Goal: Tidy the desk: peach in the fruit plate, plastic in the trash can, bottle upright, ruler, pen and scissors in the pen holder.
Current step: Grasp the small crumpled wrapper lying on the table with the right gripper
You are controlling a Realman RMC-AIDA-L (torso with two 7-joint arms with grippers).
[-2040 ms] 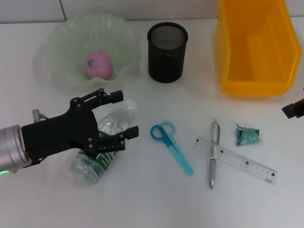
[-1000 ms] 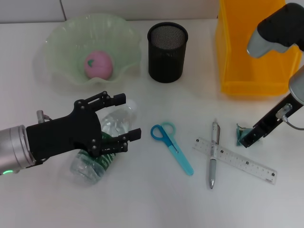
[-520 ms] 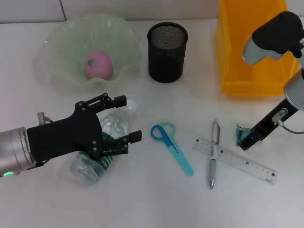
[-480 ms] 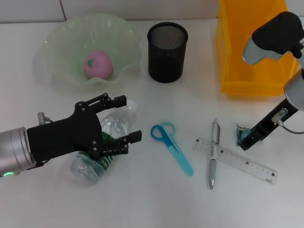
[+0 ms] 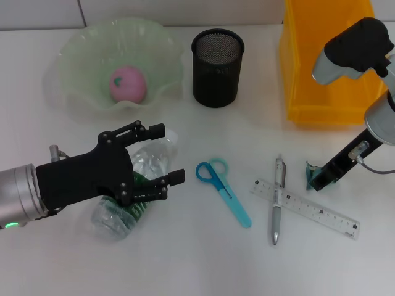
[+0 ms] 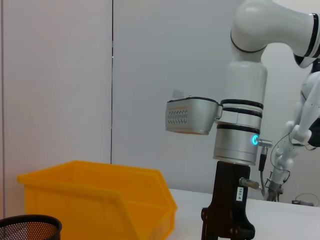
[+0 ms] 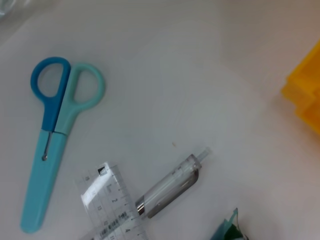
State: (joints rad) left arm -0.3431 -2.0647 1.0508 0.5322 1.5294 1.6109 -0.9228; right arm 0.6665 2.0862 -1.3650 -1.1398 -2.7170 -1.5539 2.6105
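Note:
The clear bottle [image 5: 152, 152] with a green label lies on its side at the front left. My black left gripper [image 5: 166, 154] is open, its fingers straddling the bottle's upper half. The pink peach [image 5: 128, 84] rests in the pale green fruit plate [image 5: 80, 49]. My right gripper [image 5: 317, 180] has come down onto the teal plastic [image 5: 309, 171] and covers most of it. The blue scissors [image 5: 223, 191], the pen [image 5: 277, 200] and the clear ruler [image 5: 305, 208] lie between the two arms. Behind the scissors stands the black mesh pen holder [image 5: 217, 60]. The right wrist view shows the scissors [image 7: 52, 135], pen [image 7: 172, 186], ruler [image 7: 112, 205] and a corner of the plastic [image 7: 227, 231].
The yellow trash can [image 5: 327, 61] stands at the back right, just behind my right arm. The left wrist view looks across at the trash can [image 6: 100, 200], the pen holder's rim [image 6: 27, 227] and the right arm [image 6: 235, 165]. The ruler lies across the pen.
My right arm swung in from the right edge and lowered its gripper onto the plastic, then edged slightly left. The left gripper crept a little forward over the bottle.

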